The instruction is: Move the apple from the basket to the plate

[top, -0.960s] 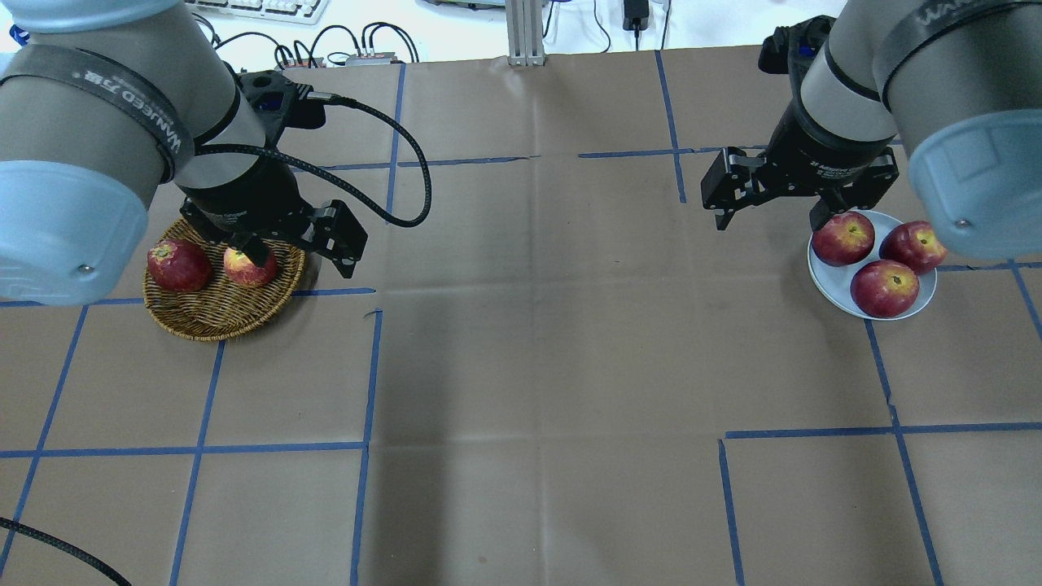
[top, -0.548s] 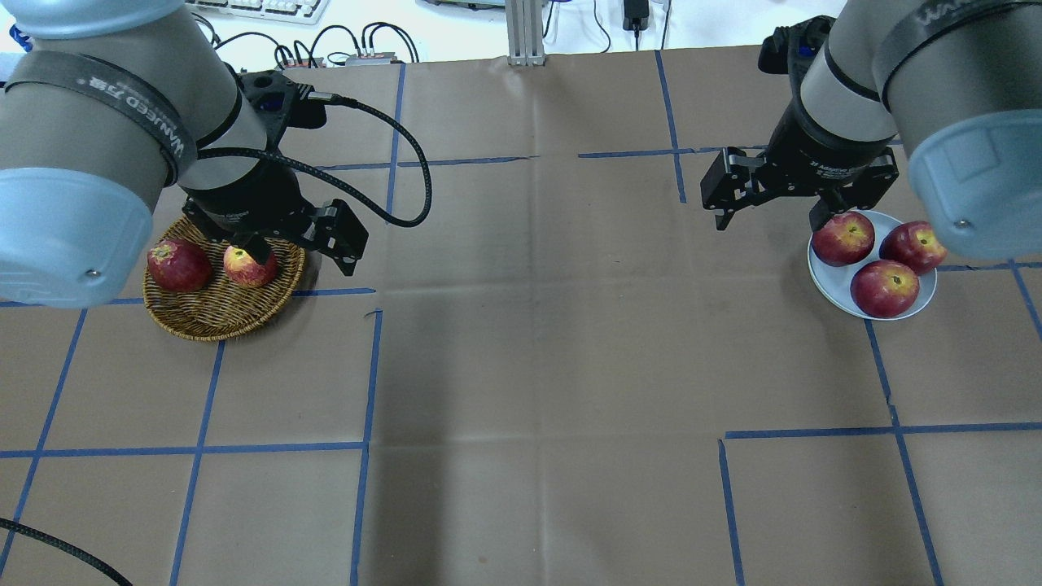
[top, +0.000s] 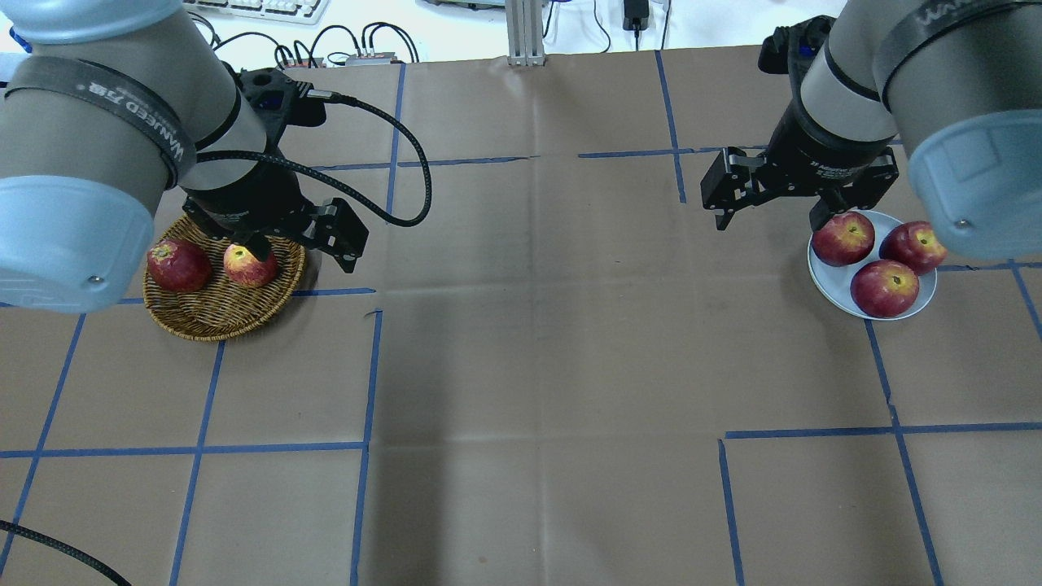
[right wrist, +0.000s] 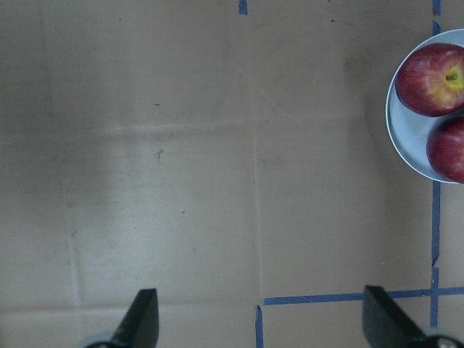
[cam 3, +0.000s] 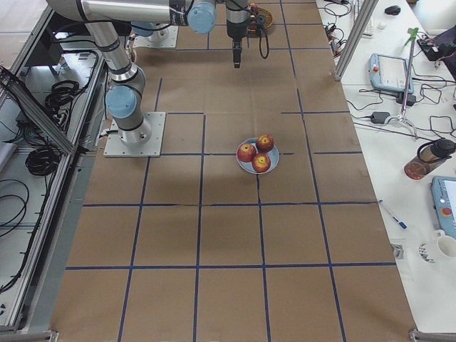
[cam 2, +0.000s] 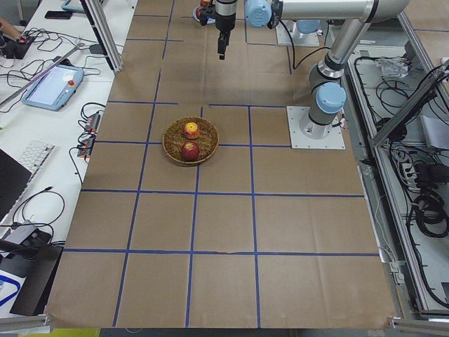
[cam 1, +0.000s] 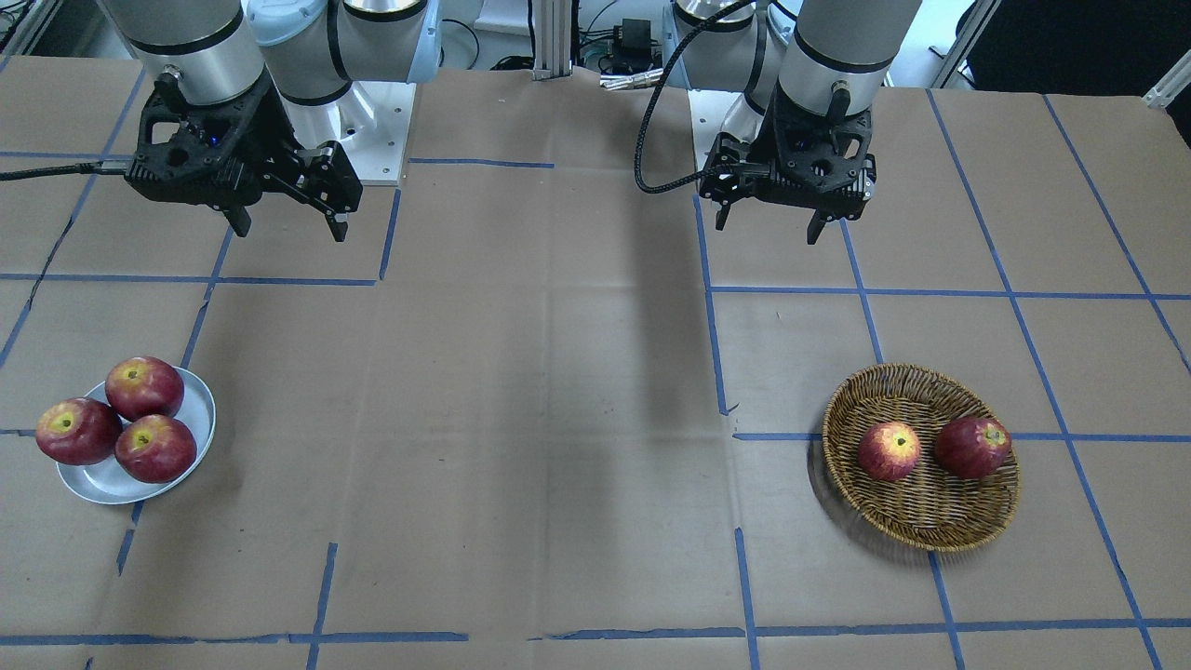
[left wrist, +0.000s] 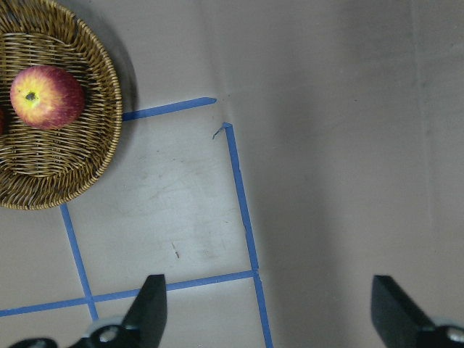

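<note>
white "WANEED" plus Chinese characters on left arm's dark band [top: 122, 114], partial "WAN" on right arm's band [top: 936, 15], right wrist's small print [top: 838, 168] unreadable

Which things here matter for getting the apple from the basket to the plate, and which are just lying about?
Job: the yellow-blushed apple, the basket holding it, the plate, the open left gripper.
Lying about: the darker apple in the basket, three apples already on the plate, the open right gripper.
</note>
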Robot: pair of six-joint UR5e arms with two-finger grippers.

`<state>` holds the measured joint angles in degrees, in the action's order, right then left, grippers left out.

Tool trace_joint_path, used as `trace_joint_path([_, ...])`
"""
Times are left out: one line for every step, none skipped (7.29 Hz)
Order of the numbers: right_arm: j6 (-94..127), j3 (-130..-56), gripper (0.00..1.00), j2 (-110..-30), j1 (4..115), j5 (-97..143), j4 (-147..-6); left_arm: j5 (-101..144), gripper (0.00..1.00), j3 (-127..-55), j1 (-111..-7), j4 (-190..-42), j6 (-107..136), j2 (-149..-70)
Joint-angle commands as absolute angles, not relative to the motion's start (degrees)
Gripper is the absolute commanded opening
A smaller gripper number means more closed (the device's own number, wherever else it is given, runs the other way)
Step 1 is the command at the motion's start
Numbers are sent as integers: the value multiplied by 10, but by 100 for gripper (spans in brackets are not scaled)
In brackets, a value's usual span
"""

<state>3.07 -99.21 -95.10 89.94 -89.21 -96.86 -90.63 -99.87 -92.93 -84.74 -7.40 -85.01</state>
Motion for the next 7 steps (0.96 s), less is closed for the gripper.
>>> trace_joint_path([31,-992,100,-951,900,-892,-969,-906,99,-1005,-928,-847,-75,-850])
trace_joint_path([31,-992,100,-951,899,-892,-969,-905,99,-1021,-926,-846,-74,-847])
trace_joint_path([31,-992,100,-951,900,-892,-969,-906,99,-1030,-918,-839,-76,-844])
trace_joint_path([31,-992,100,-951,900,-892,-969,-907,99,-1033,-911,-831,-90,-845])
trace_joint_path([31,-992,100,-951,899,-892,-969,-907,99,-1035,-893,-811,-119,-858])
trace_joint_path([31,-992,100,-951,899,-892,-969,-906,99,-1048,-868,-778,-167,-879])
trace_joint_path([31,-992,100,-951,899,-892,-969,-906,99,-1069,-840,-698,-243,-900])
